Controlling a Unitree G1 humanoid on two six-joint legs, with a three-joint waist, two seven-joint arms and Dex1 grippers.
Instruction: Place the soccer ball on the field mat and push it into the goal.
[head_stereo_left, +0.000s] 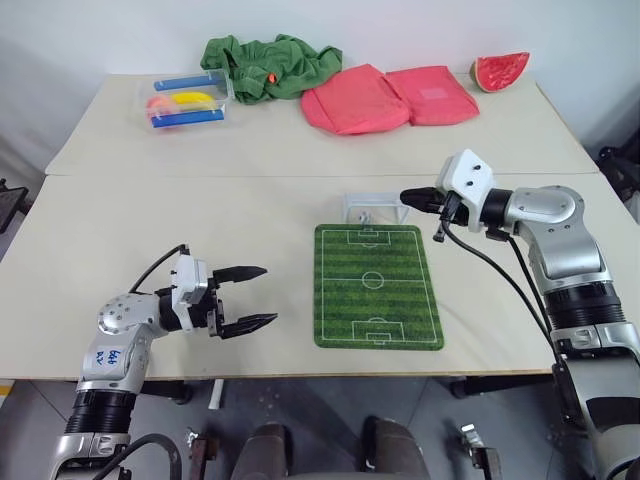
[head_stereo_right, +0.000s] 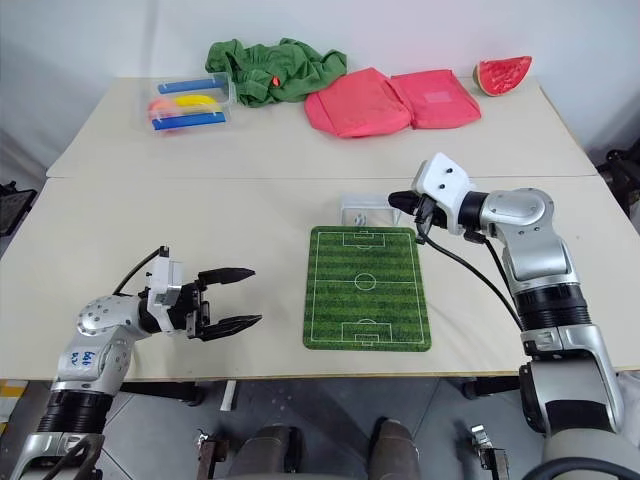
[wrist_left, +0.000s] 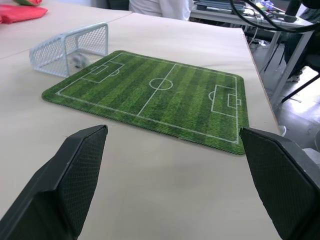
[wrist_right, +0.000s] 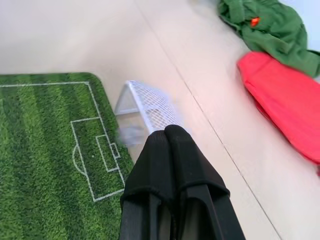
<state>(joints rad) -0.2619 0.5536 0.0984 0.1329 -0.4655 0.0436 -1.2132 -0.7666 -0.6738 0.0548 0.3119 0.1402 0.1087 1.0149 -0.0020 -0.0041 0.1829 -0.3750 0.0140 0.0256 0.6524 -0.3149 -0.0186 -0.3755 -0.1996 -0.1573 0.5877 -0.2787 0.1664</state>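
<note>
The green striped field mat (head_stereo_left: 377, 285) lies flat on the near table, right of centre. At its far edge stands the white goal (head_stereo_left: 375, 208), mouth toward the mat. Inside the net a small pale blurred ball (wrist_left: 77, 60) rests; it looks like the soccer ball. My right gripper (head_stereo_left: 408, 198) is shut with nothing in it and hovers just right of the goal, above the mat's far right corner, pointing left. My left gripper (head_stereo_left: 266, 295) stands open and empty over bare table to the left of the mat, pointing toward it.
On the far table sit a clear box (head_stereo_left: 185, 100) with blue and yellow items, a green cloth (head_stereo_left: 270, 65), two red pouches (head_stereo_left: 385, 97) and a watermelon slice (head_stereo_left: 500, 70). A seam (head_stereo_left: 200, 176) runs between the two tables.
</note>
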